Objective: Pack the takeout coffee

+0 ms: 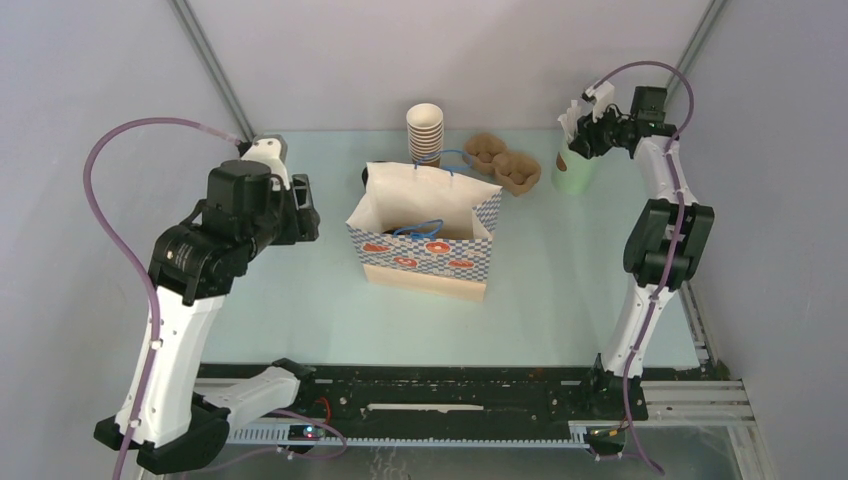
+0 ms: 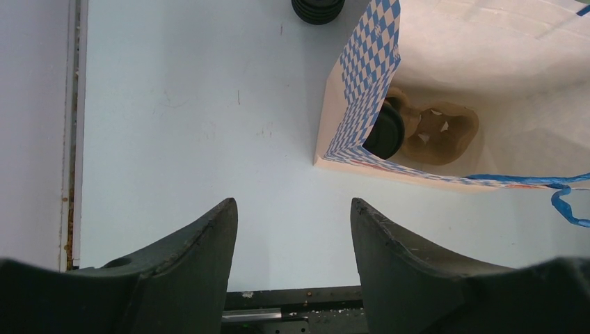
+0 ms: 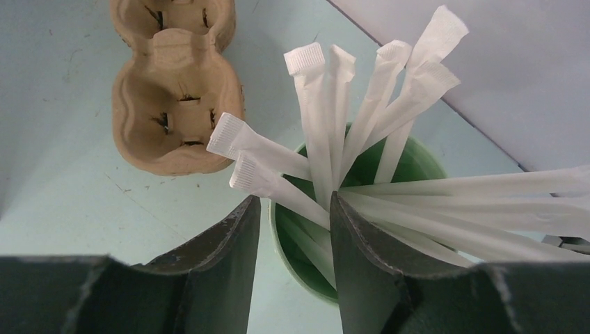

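Observation:
A stack of white paper cups (image 1: 424, 133) stands behind the checked paper bag (image 1: 425, 235). The bag is open at the top. Inside it lies a pulp cup tray (image 2: 442, 132) with a black lid (image 2: 385, 131) over one pocket; whatever is under the lid is hidden. My left gripper (image 2: 292, 203) hovers open over bare table left of the bag, nothing between its fingers. My right gripper (image 3: 293, 197) is open above the pale green cup (image 3: 424, 167) of white wrapped straws (image 3: 316, 118). One finger is outside the rim, the other inside, and a straw crosses the gap.
Brown pulp trays (image 1: 515, 168) lie between the cup stack and the green cup (image 1: 573, 172), and also show in the right wrist view (image 3: 174, 104). A stack of black lids (image 2: 317, 8) sits behind the bag's left corner. Blue bag handles (image 2: 556, 184) hang at the bag's rim. Walls close in on both sides.

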Controlling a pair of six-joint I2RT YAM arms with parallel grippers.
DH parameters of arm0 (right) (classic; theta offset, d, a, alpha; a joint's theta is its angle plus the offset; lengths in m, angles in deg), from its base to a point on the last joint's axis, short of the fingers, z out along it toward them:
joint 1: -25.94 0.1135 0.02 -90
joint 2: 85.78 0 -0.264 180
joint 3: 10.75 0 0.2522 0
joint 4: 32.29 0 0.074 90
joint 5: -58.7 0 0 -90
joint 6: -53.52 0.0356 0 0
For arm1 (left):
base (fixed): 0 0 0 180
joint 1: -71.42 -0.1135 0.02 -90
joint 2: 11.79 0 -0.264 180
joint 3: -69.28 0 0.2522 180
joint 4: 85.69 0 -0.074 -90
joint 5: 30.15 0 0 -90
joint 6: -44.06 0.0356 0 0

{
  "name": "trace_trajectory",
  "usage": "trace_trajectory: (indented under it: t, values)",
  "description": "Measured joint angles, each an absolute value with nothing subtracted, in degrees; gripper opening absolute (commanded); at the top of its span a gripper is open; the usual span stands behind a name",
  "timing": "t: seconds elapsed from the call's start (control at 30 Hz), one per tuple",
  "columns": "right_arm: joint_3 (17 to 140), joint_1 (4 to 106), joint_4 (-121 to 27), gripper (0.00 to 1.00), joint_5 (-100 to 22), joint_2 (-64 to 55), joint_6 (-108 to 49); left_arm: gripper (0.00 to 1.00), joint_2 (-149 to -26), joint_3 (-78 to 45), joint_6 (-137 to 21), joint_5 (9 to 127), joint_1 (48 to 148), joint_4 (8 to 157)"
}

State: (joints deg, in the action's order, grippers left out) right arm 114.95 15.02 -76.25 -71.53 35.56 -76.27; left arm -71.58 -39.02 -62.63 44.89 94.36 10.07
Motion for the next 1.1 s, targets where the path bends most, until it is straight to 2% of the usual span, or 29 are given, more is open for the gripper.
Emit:
trace_trajectory:
  t: [0.17,0.4,0.57,1.1]
  values:
    - [115.0,15.0,-76.3,0.41,-71.9,36.3,-76.3,0.66,-71.8,-39.9,-62.6,44.6,94.4,9.7]
    - [115.2,15.0,-75.4,0.24,-73.3,36.5,-76.2,0.66,-72.1,-40.2,-62.5,44.5,94.4,9.6]
    - [116.2,15.0,-74.7,0.01,-73.9,37.0,-76.2,0.66,-72.3,-40.2,-62.5,44.4,94.4,9.4]
    - [116.9,14.7,-71.5,0.00,-69.7,34.6,-73.3,0.66,-71.7,-40.2,-62.5,44.6,94.4,9.5]
